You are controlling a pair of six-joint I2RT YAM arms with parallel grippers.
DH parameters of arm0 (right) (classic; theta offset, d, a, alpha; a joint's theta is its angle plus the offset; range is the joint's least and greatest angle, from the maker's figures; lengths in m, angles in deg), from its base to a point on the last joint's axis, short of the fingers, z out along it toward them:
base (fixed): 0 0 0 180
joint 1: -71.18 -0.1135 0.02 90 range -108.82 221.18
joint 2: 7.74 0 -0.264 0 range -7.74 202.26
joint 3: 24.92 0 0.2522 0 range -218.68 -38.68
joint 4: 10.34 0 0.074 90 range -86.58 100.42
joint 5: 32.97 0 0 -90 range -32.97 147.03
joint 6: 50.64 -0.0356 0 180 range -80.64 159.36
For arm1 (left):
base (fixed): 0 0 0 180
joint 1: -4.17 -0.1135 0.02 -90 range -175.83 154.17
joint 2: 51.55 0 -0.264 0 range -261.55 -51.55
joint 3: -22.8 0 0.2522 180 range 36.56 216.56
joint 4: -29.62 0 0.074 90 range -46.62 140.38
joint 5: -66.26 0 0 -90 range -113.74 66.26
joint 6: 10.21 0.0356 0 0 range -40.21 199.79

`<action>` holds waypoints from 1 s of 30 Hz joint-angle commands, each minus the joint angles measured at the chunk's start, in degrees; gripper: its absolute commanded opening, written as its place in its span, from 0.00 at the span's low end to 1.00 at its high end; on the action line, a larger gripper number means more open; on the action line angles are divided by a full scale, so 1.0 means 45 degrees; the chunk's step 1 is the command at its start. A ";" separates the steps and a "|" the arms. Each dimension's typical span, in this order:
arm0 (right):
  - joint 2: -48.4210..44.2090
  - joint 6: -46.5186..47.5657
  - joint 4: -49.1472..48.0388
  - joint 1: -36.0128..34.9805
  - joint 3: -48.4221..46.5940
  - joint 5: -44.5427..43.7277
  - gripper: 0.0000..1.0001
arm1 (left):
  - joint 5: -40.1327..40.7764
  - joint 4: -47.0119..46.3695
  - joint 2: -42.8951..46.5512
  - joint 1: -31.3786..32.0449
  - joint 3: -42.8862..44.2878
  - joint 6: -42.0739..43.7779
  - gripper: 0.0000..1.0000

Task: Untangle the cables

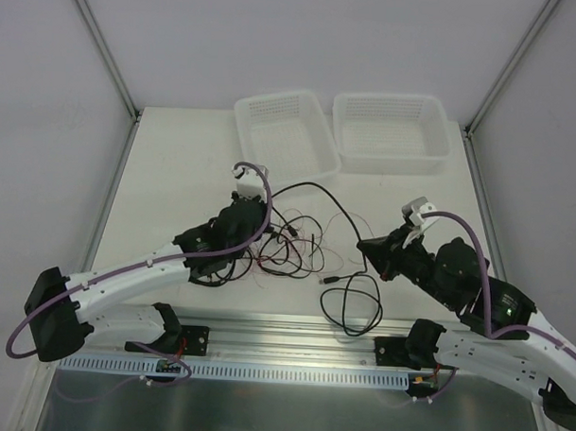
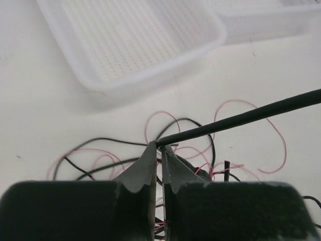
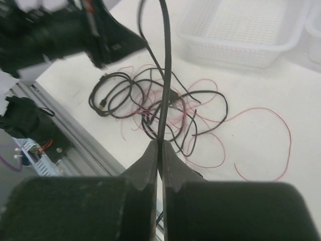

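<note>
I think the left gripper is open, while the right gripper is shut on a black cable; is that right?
Not quite. The left gripper is not open: the left wrist view shows its jaws shut on a black cable. The rest holds: the right gripper is shut on a black cable as well.

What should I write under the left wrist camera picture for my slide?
The left gripper pinches a black cable, with looping red and black cables and a white basket beyond.
</note>
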 commanded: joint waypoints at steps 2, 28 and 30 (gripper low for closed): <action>-0.0059 -0.0370 0.1385 0.0029 0.0375 -0.1143 0.01 | 0.2160 0.1780 0.1265 0.0135 0.1727 0.4173 0.00; 0.1132 0.0780 0.3514 0.0067 -0.2648 -0.4616 0.01 | -0.0121 0.4479 0.1874 0.0174 0.3175 0.2521 0.26; 0.1307 0.1190 0.3964 0.0067 -0.3995 -0.5395 0.01 | -0.0805 0.4400 0.1543 0.0174 0.3117 0.2071 0.33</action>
